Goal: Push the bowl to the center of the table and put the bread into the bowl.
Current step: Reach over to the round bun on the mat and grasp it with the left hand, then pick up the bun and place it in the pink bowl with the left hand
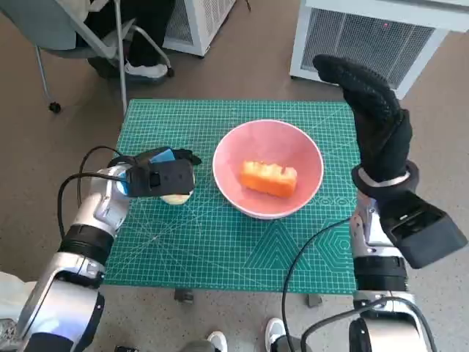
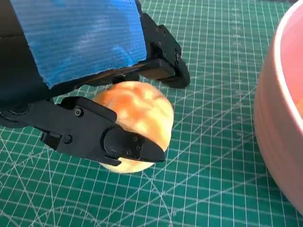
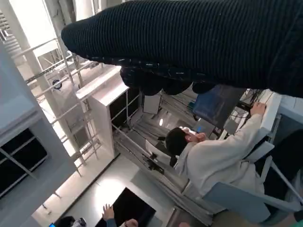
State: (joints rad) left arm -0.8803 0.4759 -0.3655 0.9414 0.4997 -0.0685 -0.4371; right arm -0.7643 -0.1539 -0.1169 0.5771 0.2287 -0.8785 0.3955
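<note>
Green gridded cutting mat [image 1: 220,242] covers the small table, with grey floor, a chair and white cabinets along the upper edge of the head view. At mid-frame sits the pink bowl [image 1: 267,169], already near the table's middle, and one piece of orange-crusted bread [image 1: 270,178] lies inside it. Left of the bowl, the left hand [image 1: 157,176] has its black fingers [image 2: 128,144] clamped around a second, rounder bread roll [image 2: 137,111] that rests on the mat. The roll looks light and soft, likely to dent, so a gentle hold across its sides suits it. The bowl appears rigid and smooth, apt to slide. At upper right, the right hand [image 1: 374,110] is raised off the table, fingers extended together, holding nothing.
</note>
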